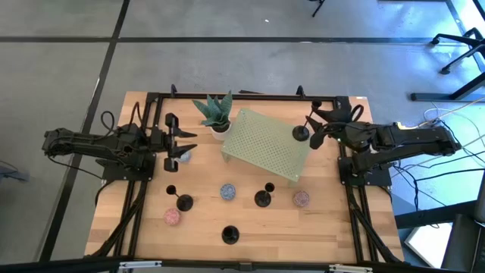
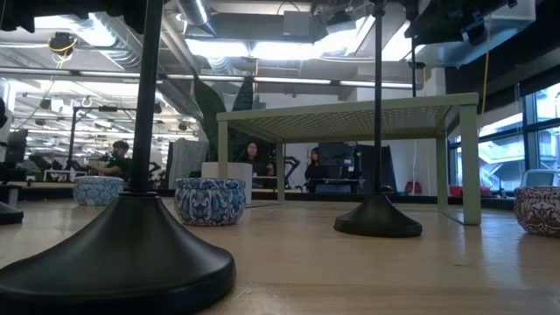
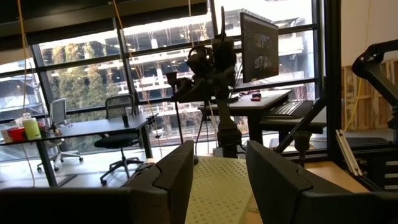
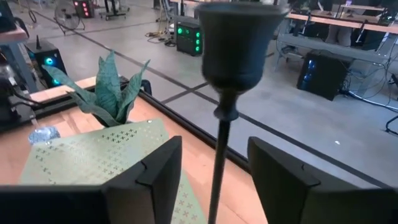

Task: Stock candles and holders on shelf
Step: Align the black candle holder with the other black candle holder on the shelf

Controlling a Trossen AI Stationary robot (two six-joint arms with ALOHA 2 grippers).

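The pale green perforated shelf [image 1: 265,145] stands mid-table. One black holder [image 1: 301,133] stands upright by its disc base on the shelf's right end. Its thin stem [image 4: 217,168] rises between the open fingers of my right gripper [image 4: 214,149], which stand on either side without touching it. Three more holders [image 1: 184,202] [image 1: 263,199] [image 1: 229,234] stand on the wooden table nearer the front. Among them lie a bluish candle [image 1: 227,192] and two pink ones [image 1: 172,217] [image 1: 301,199]. Another bluish candle [image 1: 184,157] lies just below my left gripper [image 1: 186,144], which hangs open and empty left of the shelf.
A green plant in a white pot [image 1: 214,114] stands by the shelf's far left corner. A black frame rail [image 1: 250,97] runs along the far edge of the table. People sit at desks in the room beyond [image 2: 254,157].
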